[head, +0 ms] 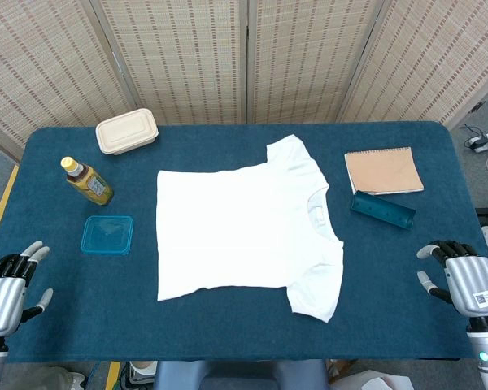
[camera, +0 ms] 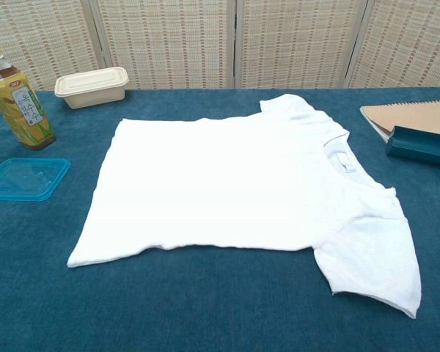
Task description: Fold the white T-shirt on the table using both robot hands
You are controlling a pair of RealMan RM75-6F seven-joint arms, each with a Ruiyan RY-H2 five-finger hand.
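We see the white T-shirt [head: 244, 231] flat mid-worktop, collar toward three o'clock. Our left hand [head: 10, 280] at eight o'clock and right hand [head: 464, 276] at four o'clock rest released, well apart from it. The beige lidded box [head: 127, 131] at eleven o'clock stays closed, its contents hidden.

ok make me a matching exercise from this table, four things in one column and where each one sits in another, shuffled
Things:
1. white T-shirt
2. bottle
3. notebook
4. blue lid

Places:
A. far right side of the table, just behind the teal case
B. spread flat in the middle
C. left side, nearer the front edge than the bottle
D. left side, in front of the beige lidded container

Pairs: 1-B, 2-D, 3-A, 4-C
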